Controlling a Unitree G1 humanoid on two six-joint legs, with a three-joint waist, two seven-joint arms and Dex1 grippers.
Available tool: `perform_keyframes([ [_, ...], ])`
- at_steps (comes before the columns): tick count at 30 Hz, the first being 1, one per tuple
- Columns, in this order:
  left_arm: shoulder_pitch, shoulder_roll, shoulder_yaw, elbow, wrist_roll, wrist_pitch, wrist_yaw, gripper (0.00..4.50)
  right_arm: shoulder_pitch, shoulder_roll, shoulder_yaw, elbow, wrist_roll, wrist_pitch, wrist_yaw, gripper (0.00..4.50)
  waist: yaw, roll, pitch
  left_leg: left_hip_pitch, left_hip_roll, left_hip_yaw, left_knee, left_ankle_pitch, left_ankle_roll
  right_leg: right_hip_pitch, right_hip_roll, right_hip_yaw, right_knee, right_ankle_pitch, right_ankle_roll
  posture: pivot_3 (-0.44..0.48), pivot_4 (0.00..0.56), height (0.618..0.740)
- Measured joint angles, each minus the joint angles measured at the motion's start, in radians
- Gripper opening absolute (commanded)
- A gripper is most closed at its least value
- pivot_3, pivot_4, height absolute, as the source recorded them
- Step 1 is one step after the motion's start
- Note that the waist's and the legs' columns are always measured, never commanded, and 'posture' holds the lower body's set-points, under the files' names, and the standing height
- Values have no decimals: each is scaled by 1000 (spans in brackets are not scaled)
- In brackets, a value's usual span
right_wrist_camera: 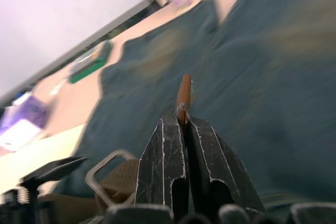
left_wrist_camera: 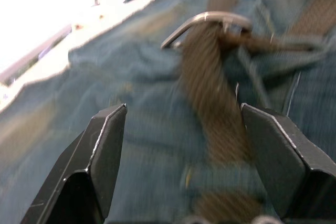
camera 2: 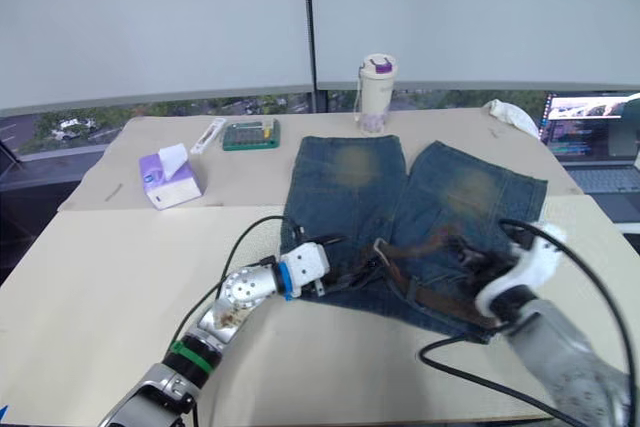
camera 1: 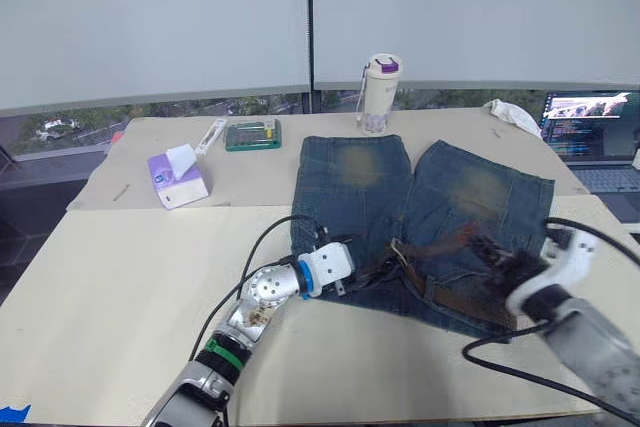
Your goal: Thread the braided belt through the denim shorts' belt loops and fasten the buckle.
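Observation:
The denim shorts [camera 1: 365, 182] lie flat, waistband nearest me and legs pointing away. The braided belt [camera 1: 462, 298] runs brown along the waistband, and its buckle [left_wrist_camera: 207, 22] is a silver frame lying on the denim. My left gripper [left_wrist_camera: 184, 107] is open over the waistband's left part, with the strap lying between its fingers [left_wrist_camera: 107, 145] just short of the buckle. My right gripper [right_wrist_camera: 184, 121] is shut on the belt's tapered end [right_wrist_camera: 184, 88], held a little above the right leg. The buckle [right_wrist_camera: 107, 170] also shows below it. The belt loops are not clear to see.
At the far side stand a purple tissue box [camera 1: 177, 179], a green case [camera 1: 252, 134], a lidded bottle [camera 1: 379, 93], a white cloth [camera 1: 512, 113] and a laptop [camera 1: 590, 127]. Black cables [camera 1: 250, 257] trail from both arms across the table [camera 1: 120, 287].

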State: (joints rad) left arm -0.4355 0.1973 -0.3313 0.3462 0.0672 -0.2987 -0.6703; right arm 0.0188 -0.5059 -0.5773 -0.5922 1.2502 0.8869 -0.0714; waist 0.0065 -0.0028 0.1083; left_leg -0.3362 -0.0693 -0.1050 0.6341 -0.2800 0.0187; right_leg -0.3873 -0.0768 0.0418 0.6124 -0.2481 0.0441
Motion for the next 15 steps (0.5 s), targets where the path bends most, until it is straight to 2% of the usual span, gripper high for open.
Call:
perform_keyframes([
  [5, -2, -50, 3, -115, -70, 68, -25, 3709, -158, -20, 82, -17, 111, -12, -104, 0, -1, -3, 2, -1, 0, 0, 0, 0, 0, 0, 0, 0, 0, 0, 0, 0, 150, 740],
  [8, -35, -102, 5, -153, -87, 121, -7, 3709, -282, 32, 180, -14, 134, -28, -204, 0, 3, -2, 2, -2, 0, 0, 1, 0, 0, 0, 0, 0, 0, 0, 0, 0, 150, 740],
  [11, -89, -153, 12, -166, -82, 131, 49, 3709, -367, 97, 263, -8, 148, -60, -285, 0, 9, -1, 0, -2, -1, -1, 3, 0, 0, 0, -1, 0, -1, 0, 0, 0, 150, 740],
  [15, -130, -176, 45, -141, -28, 116, 165, 3709, -382, 121, 303, -4, 147, -84, -337, 0, 7, 2, -2, -2, -1, -1, 4, 0, 0, 0, 0, 1, 0, 0, 0, 0, 150, 740],
])
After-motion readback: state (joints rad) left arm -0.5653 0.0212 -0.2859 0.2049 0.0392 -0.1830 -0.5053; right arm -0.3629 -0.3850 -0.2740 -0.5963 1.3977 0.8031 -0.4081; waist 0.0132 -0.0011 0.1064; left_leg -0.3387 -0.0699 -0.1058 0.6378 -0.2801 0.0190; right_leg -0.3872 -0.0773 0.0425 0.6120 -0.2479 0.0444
